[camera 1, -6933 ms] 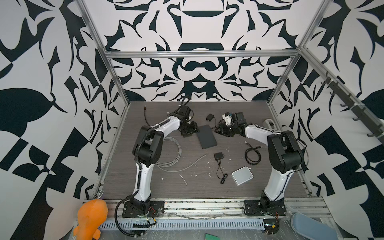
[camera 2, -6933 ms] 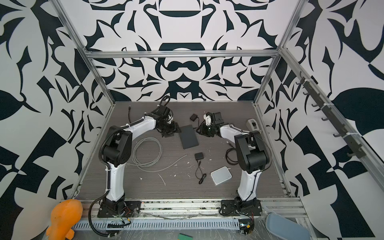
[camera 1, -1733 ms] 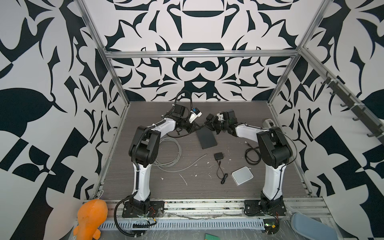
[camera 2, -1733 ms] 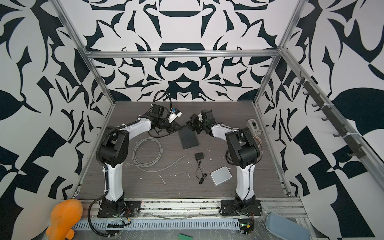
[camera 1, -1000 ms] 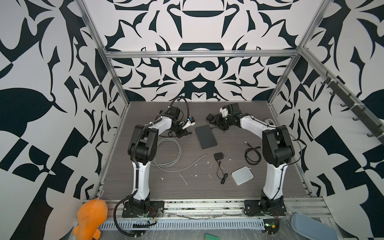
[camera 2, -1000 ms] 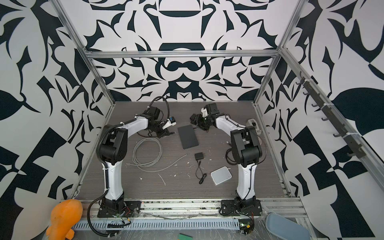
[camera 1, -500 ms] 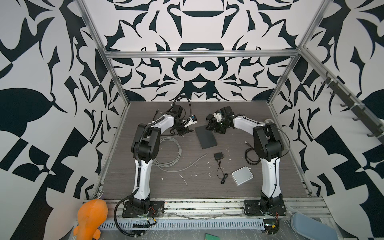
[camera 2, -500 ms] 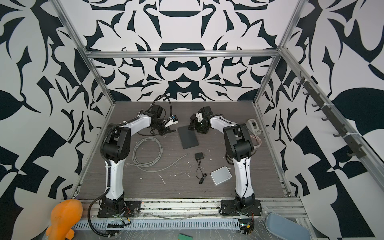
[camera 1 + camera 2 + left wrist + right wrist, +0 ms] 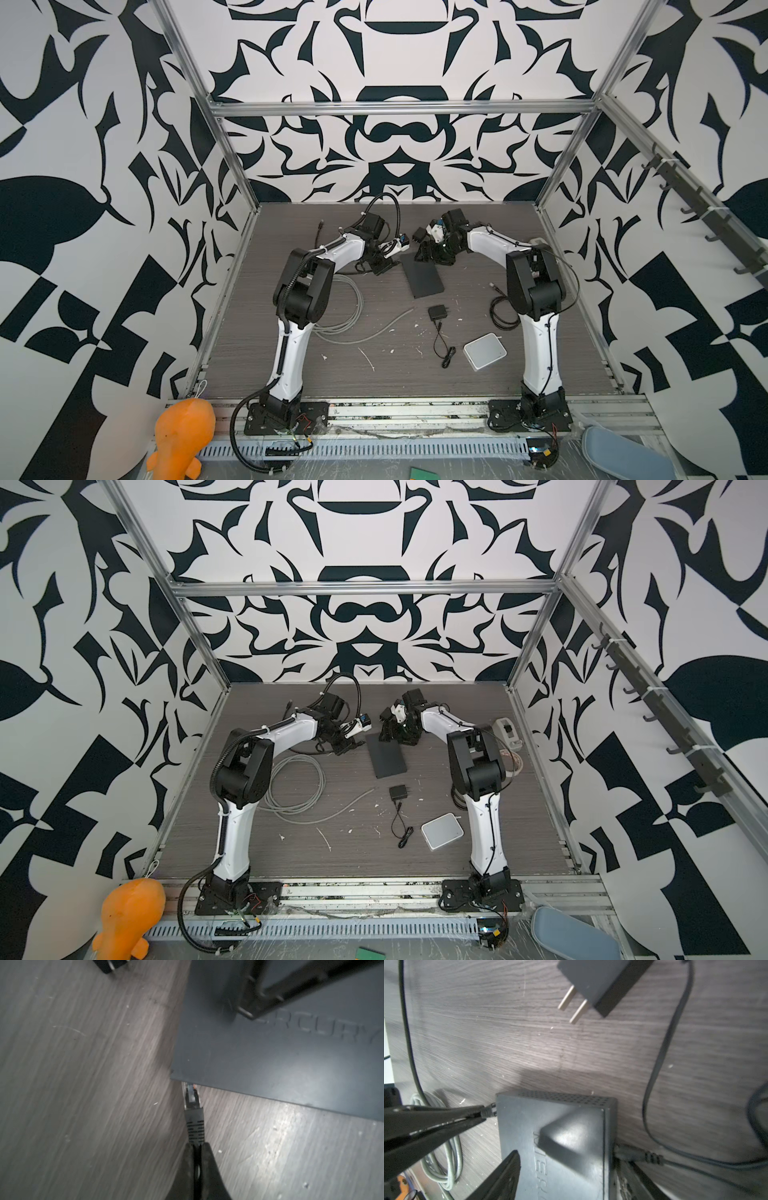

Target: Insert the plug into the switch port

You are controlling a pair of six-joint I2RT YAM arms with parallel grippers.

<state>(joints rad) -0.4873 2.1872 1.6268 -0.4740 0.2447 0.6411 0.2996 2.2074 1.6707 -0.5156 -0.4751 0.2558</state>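
Pinched shut with the left gripper [image 9: 196,1146] on the ribbed grey boot of the plug [image 9: 192,1098], clear tip leading. Touching the switch [image 9: 270,1059] at its long edge, close to a corner, tip just under the lid's lip. Impossible to tell whether any of it is inside the switch port, hidden in that edge face. Spread wide with the right gripper [image 9: 569,1155] above the switch's lid, one finger [image 9: 248,989] down beside the lettering. Unclear whether pressing.

To do this well:
- Square the plug to the switch's edge first, as it looks a touch skewed toward the corner.
- Match the latch tab, facing up, to the port's notch.
- Push slowly along the plug's own axis, low over the table [image 9: 83,1084].
- Brace the switch from above to stop it sliding away.
- Back off on any jam rather than forcing, or risk buckling at the boot.

Beyond the switch's vented end, well clear: a black power adapter [image 9: 602,980] with two bare prongs. From there, a thin black cord [image 9: 660,1064] reaching the switch's side, seated or not unclear. Beside the switch, behind the left gripper: coiled grey cable [image 9: 446,1167].

Embossed on the switch's lid: "ERCURY" [image 9: 315,1030] in the left wrist view, first letter behind the finger. Only "MER" readable in the right wrist view. No other writing legible.
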